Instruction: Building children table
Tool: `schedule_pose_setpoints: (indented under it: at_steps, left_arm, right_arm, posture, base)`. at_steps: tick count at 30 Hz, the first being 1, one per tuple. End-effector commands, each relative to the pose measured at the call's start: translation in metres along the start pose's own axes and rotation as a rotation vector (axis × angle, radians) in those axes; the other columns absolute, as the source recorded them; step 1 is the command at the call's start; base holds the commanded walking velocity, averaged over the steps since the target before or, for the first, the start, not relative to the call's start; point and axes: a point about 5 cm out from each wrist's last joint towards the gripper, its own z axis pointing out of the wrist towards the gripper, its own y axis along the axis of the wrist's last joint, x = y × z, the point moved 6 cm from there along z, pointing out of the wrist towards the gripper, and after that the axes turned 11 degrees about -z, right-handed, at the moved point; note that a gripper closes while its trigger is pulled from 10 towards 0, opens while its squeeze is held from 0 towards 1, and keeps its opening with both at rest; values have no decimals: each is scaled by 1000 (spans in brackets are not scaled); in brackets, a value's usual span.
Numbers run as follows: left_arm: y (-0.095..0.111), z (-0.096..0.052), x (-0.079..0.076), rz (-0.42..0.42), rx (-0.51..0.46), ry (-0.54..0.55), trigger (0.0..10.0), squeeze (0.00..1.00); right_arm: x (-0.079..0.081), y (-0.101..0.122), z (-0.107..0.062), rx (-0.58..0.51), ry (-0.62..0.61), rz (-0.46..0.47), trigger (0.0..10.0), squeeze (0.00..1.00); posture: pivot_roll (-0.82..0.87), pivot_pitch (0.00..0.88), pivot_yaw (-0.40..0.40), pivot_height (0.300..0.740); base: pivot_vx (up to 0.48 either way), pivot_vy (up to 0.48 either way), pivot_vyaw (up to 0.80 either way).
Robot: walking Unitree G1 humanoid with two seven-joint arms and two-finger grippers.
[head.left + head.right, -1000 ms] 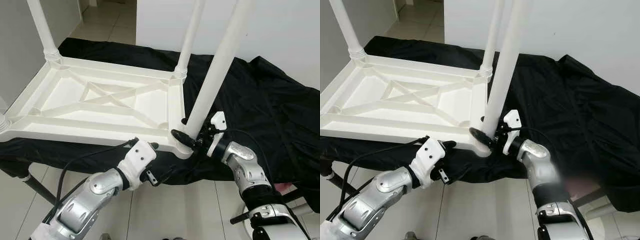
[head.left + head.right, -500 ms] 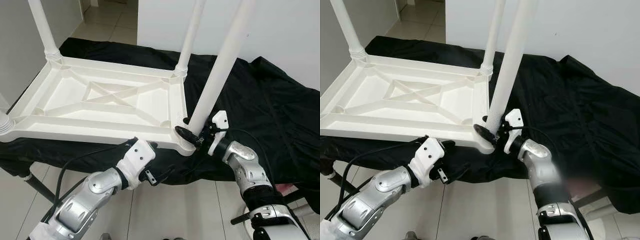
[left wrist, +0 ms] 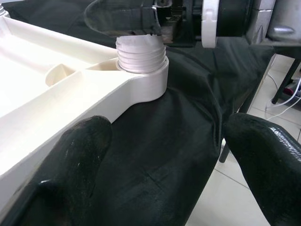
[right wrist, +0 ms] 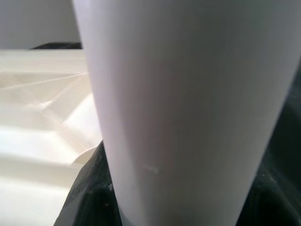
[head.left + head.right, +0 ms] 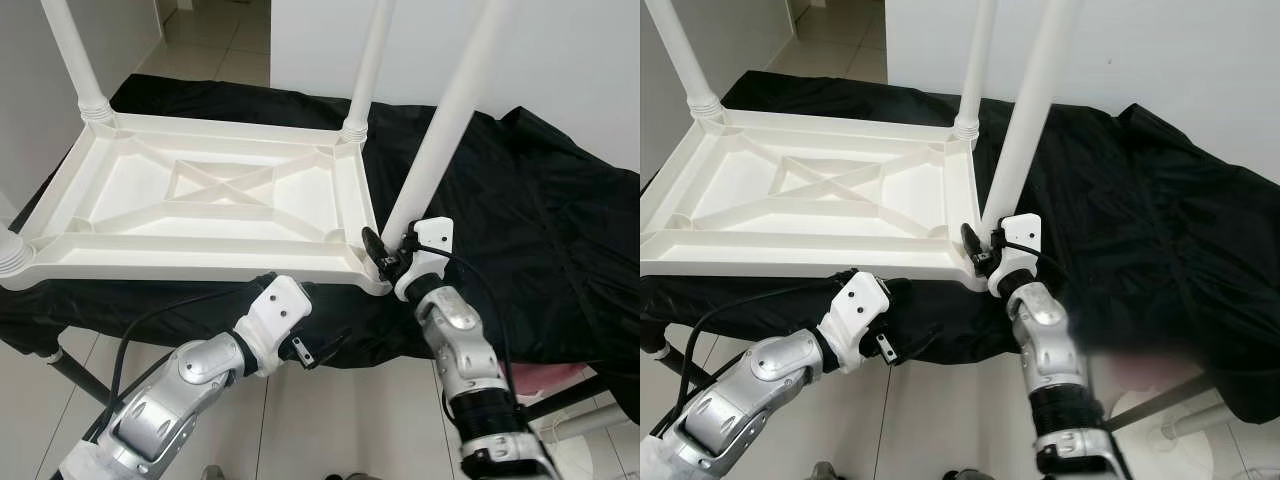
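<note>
Apparently right claw around table leg

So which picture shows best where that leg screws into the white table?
The left wrist view: the threaded leg end sits in the corner socket, close up. The eye views show that joint small beside the right gripper; the right wrist view shows blurred leg shaft.
</note>
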Motion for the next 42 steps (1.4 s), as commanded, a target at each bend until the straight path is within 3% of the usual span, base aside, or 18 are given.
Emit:
schedule_pose_setpoints:
  at_steps: [1, 4, 7, 13, 14, 15, 16, 17, 18, 27, 30, 31, 42]
  left_arm:
    - [-5, 0, -16, -4, 38, -133, 10000, 0]
    - [-5, 0, -16, -4, 37, -134, 10000, 0]
    - [-5, 0, -17, -7, 36, -135, 10000, 0]
    - [-5, 0, -18, -8, 38, -140, 10000, 0]
    - [-5, -1, -18, -8, 39, -139, 10000, 0]
    - [-5, -1, -18, -8, 39, -139, 10000, 0]
    - [-5, -1, -17, -8, 39, -137, 10000, 0]
    - [-5, -1, -17, -8, 39, -137, 10000, 0]
    - [-5, 0, -17, -7, 38, -136, 10000, 0]
    - [-8, 2, -19, -20, 35, -133, 10000, 0]
    - [-6, 2, -16, -19, 24, -111, 10000, 0]
    - [-6, 2, -14, -19, 21, -101, 10000, 0]
    - [-4, 1, -10, -22, 14, -87, 10000, 0]
  right_arm:
    - [-11, -22, -8, 98, -105, 25, 10000, 0]
    - [-1, -21, -10, 121, -190, 69, 10000, 0]
    - [19, -14, -8, 107, -161, 110, 10000, 0]
    - [22, -8, -11, 94, -149, 131, 10000, 0]
    - [21, -5, -10, 83, -148, 126, 10000, 71]
    - [21, -5, -10, 83, -148, 126, 10000, 71]
    - [20, -3, -10, 72, -151, 128, 10000, 663]
    - [20, -3, -10, 72, -151, 128, 10000, 663]
    - [19, 0, -10, 60, -152, 129, 10000, 1000]
    - [7, 8, -12, -8, -73, 89, 10000, 1000]
    - [7, 6, -15, -20, 33, 69, 10000, 1000]
    - [7, 5, -17, -28, 87, 64, 10000, 8]
    - [6, 7, -21, -79, 369, 1, 10000, 0]
  posture:
    - [30, 98, -74, 740]
    - [33, 98, -72, 740]
    - [32, 100, -69, 740]
    - [37, 100, -74, 740]
    - [37, 98, -76, 740]
    - [37, 98, -76, 740]
    - [37, 97, -77, 740]
    - [37, 97, -77, 740]
    - [37, 97, -77, 740]
    - [37, 96, -82, 740]
    - [37, 100, -85, 740]
    - [38, 101, -88, 740]
    - [39, 104, -73, 740]
  base:
    - [0, 0, 0]
    - [0, 0, 0]
    - [0, 0, 0]
    - [0, 0, 0]
    - [0, 0, 0]
    - [0, 0, 0]
    - [0, 0, 0]
    - [0, 0, 0]
    - [0, 0, 0]
    - [0, 0, 0]
    - [0, 0, 0]
    - [0, 0, 0]
    - [0, 0, 0]
